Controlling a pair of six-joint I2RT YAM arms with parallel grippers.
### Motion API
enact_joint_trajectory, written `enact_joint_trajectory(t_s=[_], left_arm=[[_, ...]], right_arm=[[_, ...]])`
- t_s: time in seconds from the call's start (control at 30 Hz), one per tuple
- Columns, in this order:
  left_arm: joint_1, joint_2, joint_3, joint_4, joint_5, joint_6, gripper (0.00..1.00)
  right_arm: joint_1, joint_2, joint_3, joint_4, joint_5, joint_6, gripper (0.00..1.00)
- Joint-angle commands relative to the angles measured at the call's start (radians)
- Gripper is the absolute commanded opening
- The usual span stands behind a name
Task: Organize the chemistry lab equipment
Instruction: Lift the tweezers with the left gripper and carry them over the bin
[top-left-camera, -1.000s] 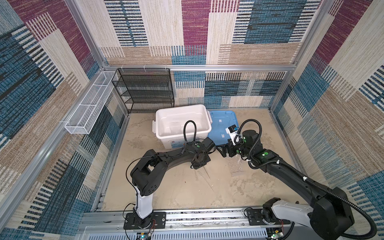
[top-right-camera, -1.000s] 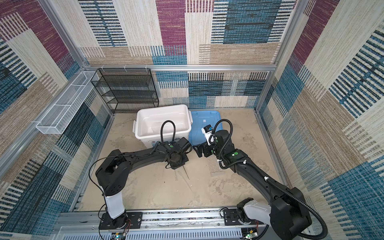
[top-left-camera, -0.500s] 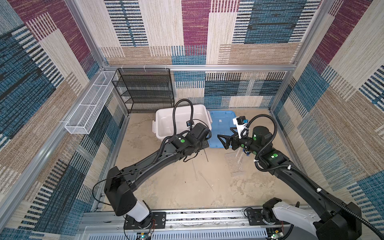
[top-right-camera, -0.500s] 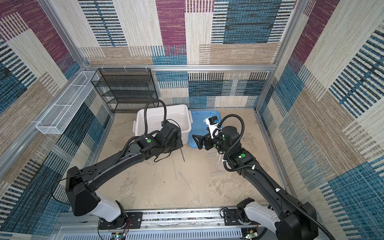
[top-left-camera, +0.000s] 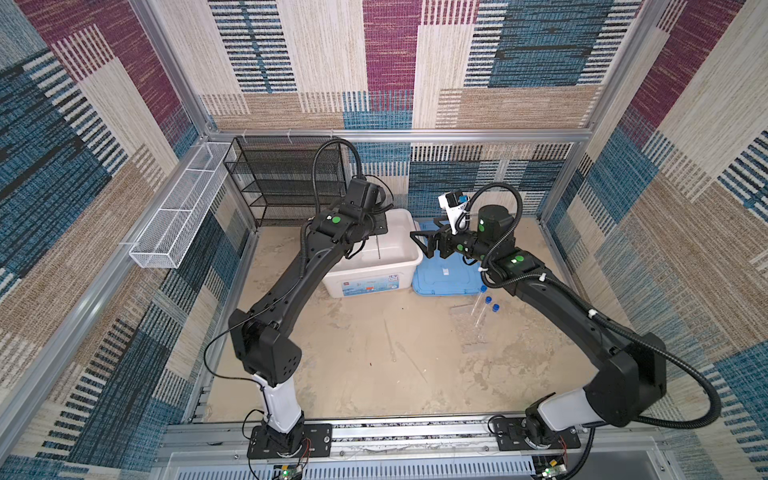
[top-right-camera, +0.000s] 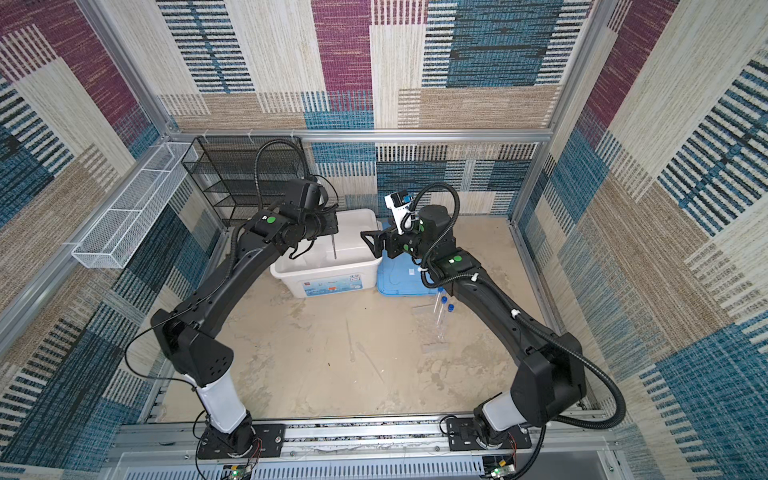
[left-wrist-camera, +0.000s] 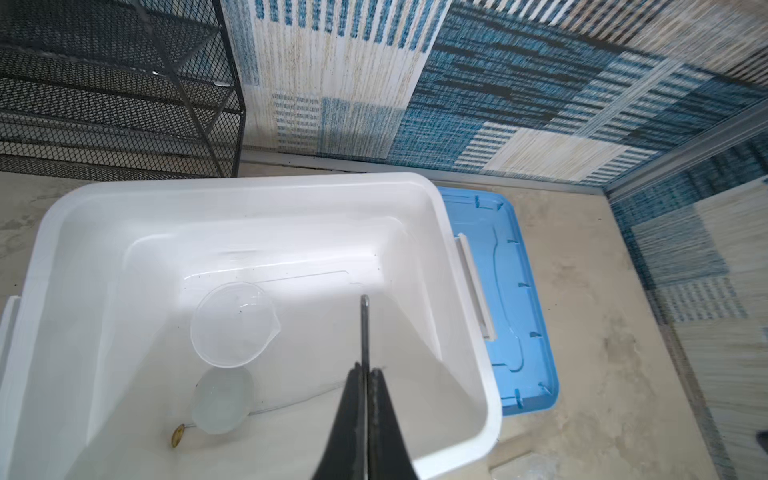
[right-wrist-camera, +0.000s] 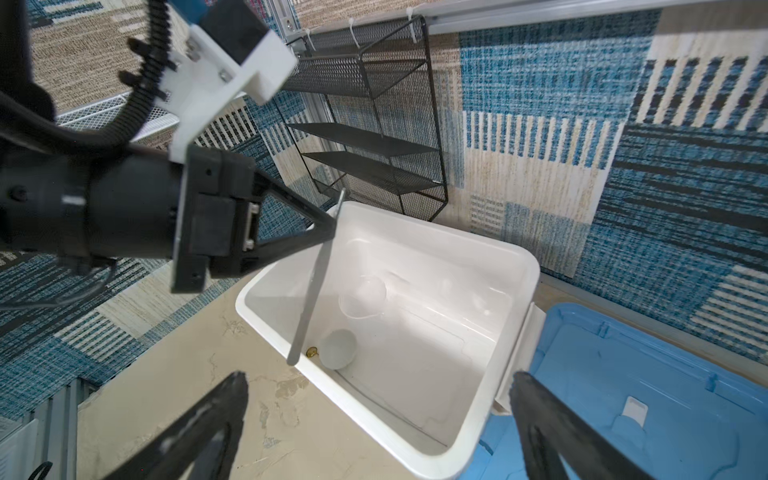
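1. Up from the counter (top-left-camera: 353, 395), the left gripper (left-wrist-camera: 365, 374) has swung over the white box (top-left-camera: 399, 266), clamped on the metal spatula (left-wrist-camera: 365, 328), flat end pointing down.
2. Right gripper (top-left-camera: 422, 245) hovers beside the box above the blue lid (top-left-camera: 444, 278), jaws wide apart, empty.
3. Beaker (left-wrist-camera: 232, 324), white dish (left-wrist-camera: 222, 401) and brown-tipped rod (left-wrist-camera: 178, 434) lie inside the box.
4. Test tubes (top-left-camera: 482, 311) and dropper (top-left-camera: 389, 343) lie on the counter.
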Motion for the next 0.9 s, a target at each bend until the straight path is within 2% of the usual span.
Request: enact_joint_trajectory(t_s=[0.0,0.17,0.33,0.87], left_arm=[[0.028,0.103,0.097,-0.088,0.019,0.048,0.00],[0.053,0.261,0.230,-0.130,-0.030,0.055,0.00],[0.095,0.341,0.227,-0.082,0.057,0.000,0.00],[0.107,0.364,0.010,0.148,0.054,-0.048,0.00]], right_arm=[[0.002,0.082,0.090,-0.028,-0.047,0.011,0.98],[0.011,0.212,0.230,-0.139,0.000,-0.023,0.97],[0.016,0.272,0.240,-0.153,0.008,-0.040,0.96],[0.059,0.428,0.343,-0.174,0.037,-0.131,0.89]])
